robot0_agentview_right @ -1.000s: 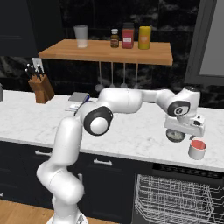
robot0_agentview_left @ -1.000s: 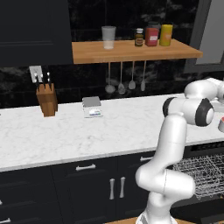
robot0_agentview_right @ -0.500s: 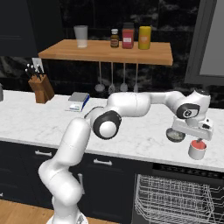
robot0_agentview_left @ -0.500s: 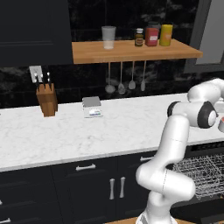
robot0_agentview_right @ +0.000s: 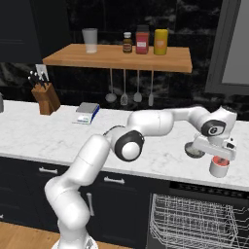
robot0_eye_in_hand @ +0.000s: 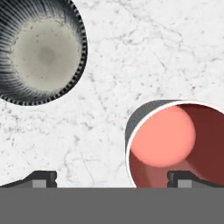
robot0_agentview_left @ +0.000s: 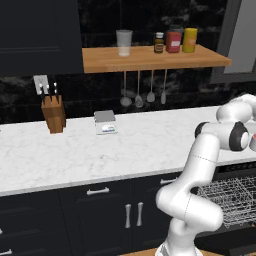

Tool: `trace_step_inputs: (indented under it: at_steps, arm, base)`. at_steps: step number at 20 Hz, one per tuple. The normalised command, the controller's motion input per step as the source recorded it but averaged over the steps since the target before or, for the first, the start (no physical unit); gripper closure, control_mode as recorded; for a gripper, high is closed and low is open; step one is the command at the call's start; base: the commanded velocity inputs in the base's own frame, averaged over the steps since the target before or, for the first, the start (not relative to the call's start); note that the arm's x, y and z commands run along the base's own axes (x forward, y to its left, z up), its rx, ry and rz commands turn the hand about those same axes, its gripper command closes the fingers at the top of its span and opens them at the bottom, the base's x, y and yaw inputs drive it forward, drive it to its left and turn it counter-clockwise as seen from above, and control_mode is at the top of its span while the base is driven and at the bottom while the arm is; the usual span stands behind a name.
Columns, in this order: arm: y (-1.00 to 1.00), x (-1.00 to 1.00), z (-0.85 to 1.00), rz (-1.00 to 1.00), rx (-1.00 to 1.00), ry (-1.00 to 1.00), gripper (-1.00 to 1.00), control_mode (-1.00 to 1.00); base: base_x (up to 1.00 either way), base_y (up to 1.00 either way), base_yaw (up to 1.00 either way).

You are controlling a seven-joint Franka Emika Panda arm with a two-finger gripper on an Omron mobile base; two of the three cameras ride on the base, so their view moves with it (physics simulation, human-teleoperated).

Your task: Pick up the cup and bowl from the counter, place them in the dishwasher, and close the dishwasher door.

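Gripper (robot0_eye_in_hand: 111, 179) is hanging straight over the counter (robot0_eye_in_hand: 144, 52), looking down. Its two dark tips are standing wide apart with nothing between them but marble and part of the cup's wall; nothing held. One fingertip (robot0_eye_in_hand: 183, 177) is showing over the cup's mouth, the other out over bare marble.

The cup (robot0_eye_in_hand: 175, 140) is sitting upright just below the hand: squat, light grey outside, red inside with a paler pink floor, thin pale rim. In the right base view the cup (robot0_agentview_right: 219, 167) is standing near the counter's front edge, above the open dishwasher (robot0_agentview_right: 194, 221) and its wire rack.

Handling, as a judgement: small, rigid, probably light; smooth glazed-looking wall, so likely slippery. The wall is the best hold, one finger inside and one outside (the tips are already lining up roughly that way), or across the whole body if the span allows. Squeezing off-centre could tip or skate it on the marble.

Further off, the bowl (robot0_eye_in_hand: 41, 50): dark ribbed outside, grey inside, upright, apart from the cup. Wider and shallower, so a rim pinch is looking likelier there.

Beyond, along the back wall, a knife block (robot0_agentview_right: 44, 95) and a wooden shelf (robot0_agentview_right: 121, 56) are standing well clear.
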Motion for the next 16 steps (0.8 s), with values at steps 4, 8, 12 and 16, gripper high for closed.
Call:
trace_step_inputs:
  at_steps: [4, 8, 12, 16]
  arm:
    - [0.08, 0.48, -0.14, 0.14, 0.0, 0.0, -1.0, -1.0]
    - [-0.09, 0.09, 0.02, 0.13, 0.0, 0.02, -1.0, -1.0]
    - [-0.29, -0.02, 0.0, 0.02, 0.05, 0.0, -1.0, -1.0]
    - [-0.04, -0.08, 0.0, 0.0, 0.06, 0.03, -1.0, -1.0]
  base:
    - [0.0, 0.0, 0.0]
    - [0.0, 0.0, 0.0]
    - [0.0, 0.0, 0.0]
    - [0.0, 0.0, 0.0]
